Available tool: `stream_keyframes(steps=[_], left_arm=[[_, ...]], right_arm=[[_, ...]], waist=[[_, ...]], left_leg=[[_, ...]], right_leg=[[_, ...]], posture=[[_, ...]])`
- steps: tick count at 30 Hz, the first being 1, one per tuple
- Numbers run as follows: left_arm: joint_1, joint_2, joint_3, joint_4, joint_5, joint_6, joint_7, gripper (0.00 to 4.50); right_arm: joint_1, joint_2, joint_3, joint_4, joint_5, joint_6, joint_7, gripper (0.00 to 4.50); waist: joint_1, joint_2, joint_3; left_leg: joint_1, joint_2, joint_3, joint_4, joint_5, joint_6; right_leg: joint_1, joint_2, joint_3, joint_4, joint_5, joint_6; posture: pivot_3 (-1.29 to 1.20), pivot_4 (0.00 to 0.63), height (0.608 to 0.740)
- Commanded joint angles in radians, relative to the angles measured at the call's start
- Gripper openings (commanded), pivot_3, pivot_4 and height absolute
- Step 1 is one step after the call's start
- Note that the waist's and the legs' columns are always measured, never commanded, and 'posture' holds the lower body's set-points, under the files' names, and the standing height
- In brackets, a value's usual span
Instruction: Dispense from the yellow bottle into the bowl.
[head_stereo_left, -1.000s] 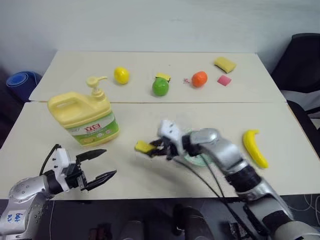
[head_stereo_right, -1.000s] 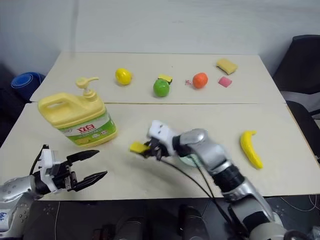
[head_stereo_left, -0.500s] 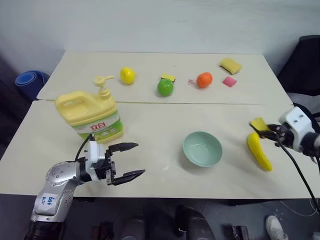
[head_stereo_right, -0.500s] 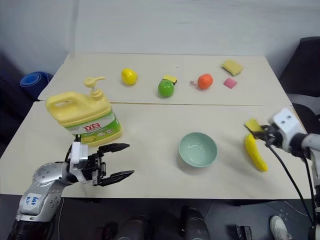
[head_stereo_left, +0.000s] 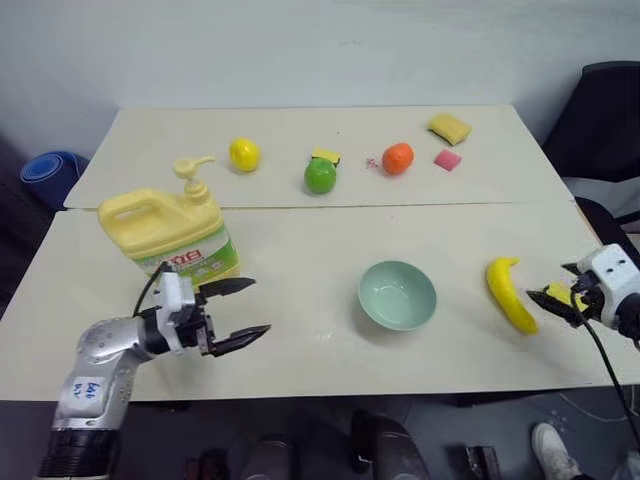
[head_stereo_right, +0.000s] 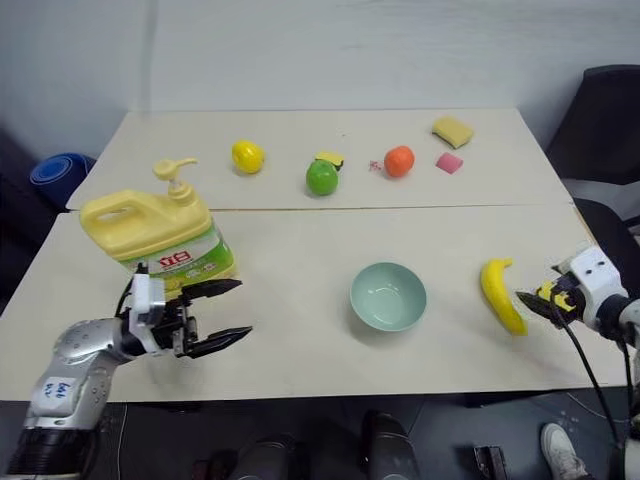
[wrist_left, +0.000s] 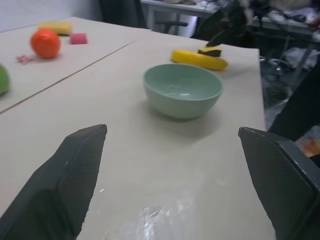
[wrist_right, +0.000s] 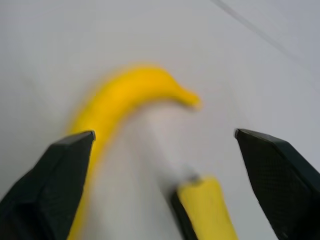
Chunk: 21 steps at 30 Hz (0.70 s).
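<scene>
The yellow bottle (head_stereo_left: 168, 231) stands upright on the left part of the near table (head_stereo_left: 300, 330), its pump top pointing toward the far side. The left gripper (head_stereo_left: 236, 312) hovers just in front of the bottle's near right corner, its two black fingers spread wide with nothing between them, pointing right toward the bowl (head_stereo_left: 398, 294). The bowl sits near the middle of the near table, well apart from the bottle and to the right of the left gripper's fingertips.

At the right edge of the table the right gripper (head_stereo_right: 532, 303) has its fingers parted, as the right wrist view shows. A small yellow piece (wrist_right: 207, 210) lies between them; whether it is touched I cannot tell. A banana (head_stereo_left: 508, 293) lies just left of that gripper, between it and the bowl.
</scene>
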Motion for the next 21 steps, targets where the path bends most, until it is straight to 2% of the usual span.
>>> stream_keyframes(steps=[1,3,6,10,13,16,21], left_arm=[[0.039,0.005,0.037,-0.007,-0.020,-0.015,-0.007,4.50],[0.056,0.005,0.042,-0.003,-0.013,-0.023,-0.007,4.50],[0.071,-0.001,0.042,0.003,-0.002,-0.035,-0.003,4.50],[0.077,-0.003,0.042,-0.009,0.000,-0.034,0.007,4.50],[0.087,0.001,0.045,-0.024,-0.001,-0.033,0.012,4.50],[0.101,0.005,0.054,-0.038,-0.006,-0.032,0.016,4.50],[0.118,0.012,0.074,-0.059,-0.014,-0.028,0.031,4.50]], right_arm=[[0.125,-0.013,0.007,-0.456,0.162,0.222,0.068,4.46],[0.168,0.013,0.056,-0.648,0.200,0.326,0.032,4.46],[0.162,0.108,0.169,-0.807,0.184,0.426,-0.073,4.46],[0.140,0.220,0.352,-0.800,0.030,0.442,-0.186,4.46],[0.111,0.241,0.421,-0.742,-0.051,0.435,-0.212,4.46],[0.070,0.275,0.452,-0.664,-0.089,0.431,-0.233,3.85],[0.024,0.300,0.478,-0.645,-0.105,0.407,-0.201,2.03]], waist=[[0.002,-0.001,0.000],[0.007,-0.001,0.000],[0.015,-0.003,-0.001],[0.027,-0.003,-0.001],[0.026,-0.003,-0.001],[0.022,-0.004,-0.002],[0.018,-0.004,-0.002]], left_leg=[[0.000,0.001,-0.001,0.000,-0.001,0.000],[0.000,0.001,-0.002,0.000,-0.001,0.000],[0.000,0.001,-0.003,0.000,-0.003,0.000],[-0.002,-0.001,-0.003,0.001,-0.005,0.001],[-0.004,-0.002,-0.002,0.001,-0.004,0.003],[-0.005,-0.003,-0.001,0.001,-0.004,0.004],[-0.004,-0.002,-0.001,0.001,-0.004,0.004]], right_leg=[[0.000,0.000,0.000,0.000,0.000,0.000],[0.000,0.000,-0.001,-0.002,0.000,0.000],[0.000,-0.001,-0.001,-0.003,0.000,0.000],[-0.003,-0.002,0.000,-0.003,0.000,0.000],[-0.004,-0.003,-0.001,-0.004,0.000,0.000],[-0.004,-0.003,0.000,-0.006,0.001,0.002],[-0.004,-0.002,0.000,-0.005,0.001,0.002]], posture=[[0.00,0.150,0.740],[0.00,0.150,0.740],[0.00,0.150,0.740],[0.00,0.150,0.740],[0.00,0.150,0.740],[0.00,0.150,0.740],[0.00,0.150,0.740]])
